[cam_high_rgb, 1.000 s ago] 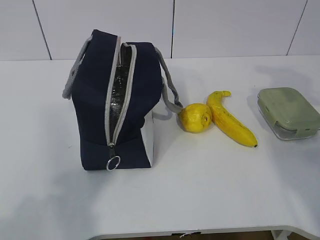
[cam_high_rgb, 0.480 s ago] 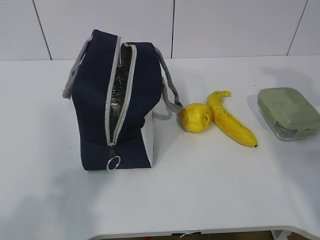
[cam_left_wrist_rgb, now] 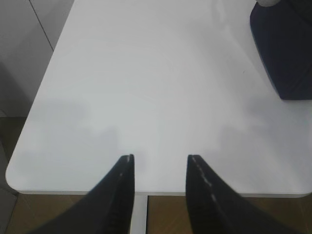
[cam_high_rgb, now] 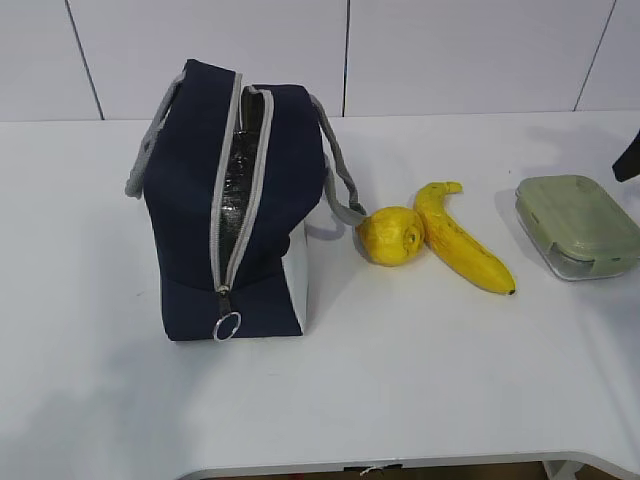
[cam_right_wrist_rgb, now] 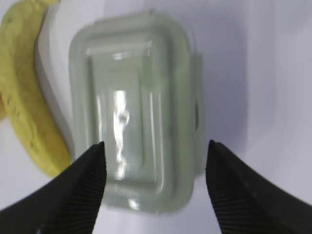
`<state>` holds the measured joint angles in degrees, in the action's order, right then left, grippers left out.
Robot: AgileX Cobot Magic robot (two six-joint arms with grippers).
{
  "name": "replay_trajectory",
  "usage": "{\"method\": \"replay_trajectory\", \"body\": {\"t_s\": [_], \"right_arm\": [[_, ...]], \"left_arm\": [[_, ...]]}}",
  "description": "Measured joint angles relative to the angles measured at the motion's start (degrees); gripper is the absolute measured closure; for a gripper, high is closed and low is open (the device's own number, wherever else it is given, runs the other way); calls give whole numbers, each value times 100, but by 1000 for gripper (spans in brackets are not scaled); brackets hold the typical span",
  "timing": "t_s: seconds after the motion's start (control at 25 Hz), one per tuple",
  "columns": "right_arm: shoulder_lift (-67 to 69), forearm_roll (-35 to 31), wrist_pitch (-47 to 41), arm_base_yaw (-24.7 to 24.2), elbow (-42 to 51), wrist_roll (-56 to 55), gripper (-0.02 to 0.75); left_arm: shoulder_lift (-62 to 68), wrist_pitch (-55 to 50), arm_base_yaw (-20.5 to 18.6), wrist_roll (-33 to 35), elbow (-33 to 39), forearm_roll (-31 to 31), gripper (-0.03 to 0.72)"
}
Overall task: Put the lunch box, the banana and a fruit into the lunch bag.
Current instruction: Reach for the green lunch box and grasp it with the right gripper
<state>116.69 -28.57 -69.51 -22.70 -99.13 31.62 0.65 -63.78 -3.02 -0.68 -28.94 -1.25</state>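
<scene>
the exterior view is bright and evenly lit, sharp all over, the white surface (cam_high_rgb: 420,370) near overexposed. soft shadows lie beside the lunch bag (cam_high_rgb: 232,205), and a faint grey shadow spreads at the right edge. the silver lining in the bag's opening catches small glints. the left wrist view is softer and a little hazy, with pale diffuse shadows ahead of the dark left tool (cam_left_wrist_rgb: 160,163). the right wrist view is blurred throughout: the lunch box (cam_right_wrist_rgb: 134,112) is smeared, with white glare streaks on its lid, and the banana (cam_right_wrist_rgb: 29,102) is unsharp.
</scene>
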Motion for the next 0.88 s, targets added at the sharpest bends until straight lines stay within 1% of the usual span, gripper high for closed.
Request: {"method": "replay_trajectory", "body": {"t_s": [0.12,0.2,0.48,0.64,0.88], "right_arm": [[463,-59,0,0,-473,28,212],[612,-59,0,0,-611,31,212],[933,-35,-9,0,-655,166,211],[1125,-336,-9,-5,-663,383,211],[1209,-590,-9,-5,-677,588,218]], "left_arm": [[0,0,0,0,0,0,437],[0,0,0,0,0,0,437],[0,0,0,0,0,0,437],[0,0,0,0,0,0,437],[0,0,0,0,0,0,437]]}}
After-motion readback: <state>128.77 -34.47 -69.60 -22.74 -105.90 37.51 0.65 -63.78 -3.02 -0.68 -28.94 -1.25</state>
